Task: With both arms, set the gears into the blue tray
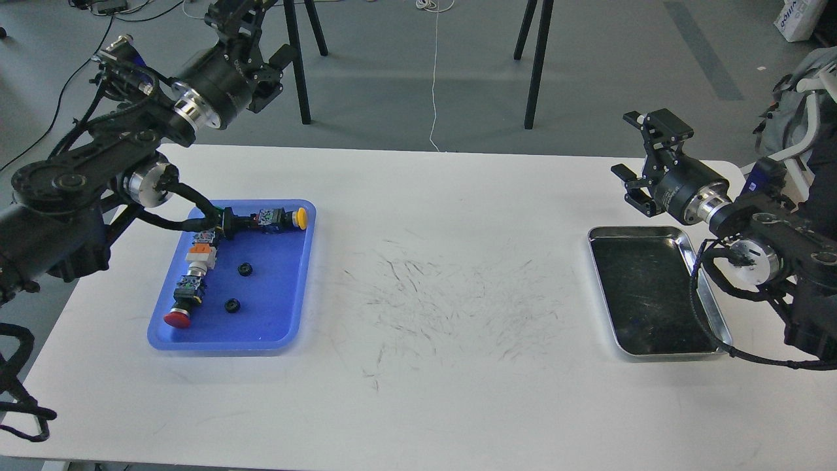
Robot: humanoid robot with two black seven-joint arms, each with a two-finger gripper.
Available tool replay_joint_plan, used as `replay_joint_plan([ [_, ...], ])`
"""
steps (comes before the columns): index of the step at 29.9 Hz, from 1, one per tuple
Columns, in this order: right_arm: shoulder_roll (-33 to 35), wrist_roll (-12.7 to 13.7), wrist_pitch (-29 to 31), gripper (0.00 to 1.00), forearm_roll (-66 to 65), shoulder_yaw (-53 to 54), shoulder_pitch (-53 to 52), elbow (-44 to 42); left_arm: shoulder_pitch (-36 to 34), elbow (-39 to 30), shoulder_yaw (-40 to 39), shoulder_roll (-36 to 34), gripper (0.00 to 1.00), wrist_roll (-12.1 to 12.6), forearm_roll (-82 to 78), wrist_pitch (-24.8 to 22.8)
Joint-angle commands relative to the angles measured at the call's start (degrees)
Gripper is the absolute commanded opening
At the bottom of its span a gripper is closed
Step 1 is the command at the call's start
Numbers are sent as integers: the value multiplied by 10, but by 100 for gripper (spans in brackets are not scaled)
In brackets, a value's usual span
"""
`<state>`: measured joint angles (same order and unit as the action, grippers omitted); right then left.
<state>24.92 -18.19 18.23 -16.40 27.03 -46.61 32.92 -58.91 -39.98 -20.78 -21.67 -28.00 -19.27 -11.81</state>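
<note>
Two gears lie in your blue tray beside the push-button switches — right gripper spread empty, left gripper's jaws unreadable.

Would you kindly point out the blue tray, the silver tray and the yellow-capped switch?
Blue tray (pixel 288 275): head view, bare floor.
Silver tray (pixel 644 284): head view, dark bottom.
Yellow-capped switch (pixel 300 218): head view, yellow cap.

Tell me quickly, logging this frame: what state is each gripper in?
Left gripper: raised beyond the table, fingers indistinct, cannot be told.
Right gripper: open, holding nothing, beside the shiny silver metal tray.
</note>
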Motion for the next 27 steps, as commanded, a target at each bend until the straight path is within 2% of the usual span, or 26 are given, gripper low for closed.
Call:
replay_joint_plan([
  [1, -8, 0, 0, 98, 55, 5, 1, -30, 25, 39, -28, 44, 100, 0, 7, 0],
  [6, -19, 0, 0, 98, 73, 10, -2, -40, 38, 68, -29, 69, 100, 0, 13, 0],
  [27, -19, 1, -6, 98, 86, 90, -34, -39, 89, 72, -34, 66, 100, 0, 72, 6],
])
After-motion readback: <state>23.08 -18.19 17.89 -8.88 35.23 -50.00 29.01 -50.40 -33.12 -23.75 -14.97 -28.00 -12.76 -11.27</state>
